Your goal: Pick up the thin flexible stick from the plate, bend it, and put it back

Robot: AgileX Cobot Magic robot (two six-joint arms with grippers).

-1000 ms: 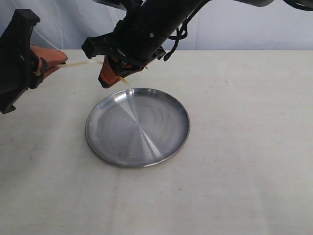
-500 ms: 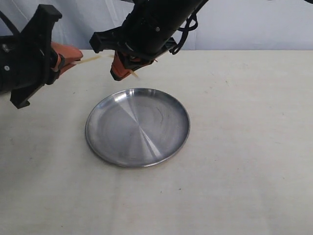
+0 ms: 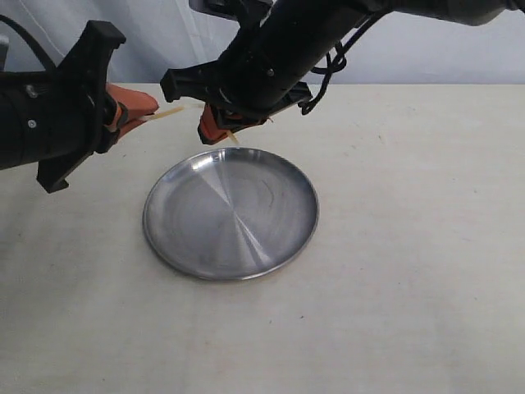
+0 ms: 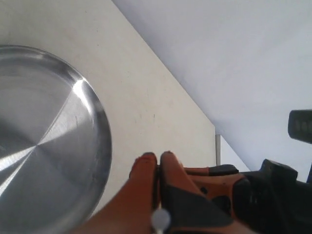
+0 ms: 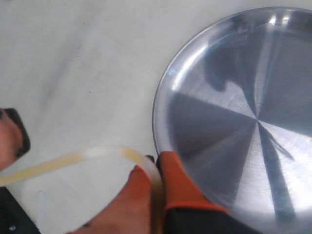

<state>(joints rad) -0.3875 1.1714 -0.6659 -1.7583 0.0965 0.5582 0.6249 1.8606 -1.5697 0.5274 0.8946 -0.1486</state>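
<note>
My left gripper point(image 3: 152, 107) point(image 4: 156, 157), orange fingers on a black body, is closed tight. The two tips are pressed together with only a hairline seam between them. They pinch one end of the thin pale beige-yellow flexible stick point(image 3: 170, 113), which pokes out of the tips toward my other arm.

My right gripper point(image 3: 215, 129) point(image 5: 153, 168), same orange fingers, is also clamped shut, on the other end of the stick point(image 5: 73, 158). In the right wrist view the stick leaves the closed tips and curves over in a clear arc, so it is bent, not straight. A short stub sticks out past the right gripper on the plate side in the exterior view.

The stick is in the air, stretched between the two grippers, not touching the bench. The grippers are near each other, tips facing.

The round shiny stainless-steel plate point(image 3: 148, 223) point(image 4: 104, 141) point(image 5: 158, 114) lies flat on the off-white bench point(image 3: 410, 246), about mid-depth and a bit toward the left edge. Both grippers hang above the bench between the plate and the far edge. The right gripper is just over the plate's far rim; the left gripper is further toward the far left corner, off the plate. The stick is beyond the plate's far rim, not over its middle. A pale grey-blue backdrop point(image 3: 426, 49) runs behind the far edge.
</note>
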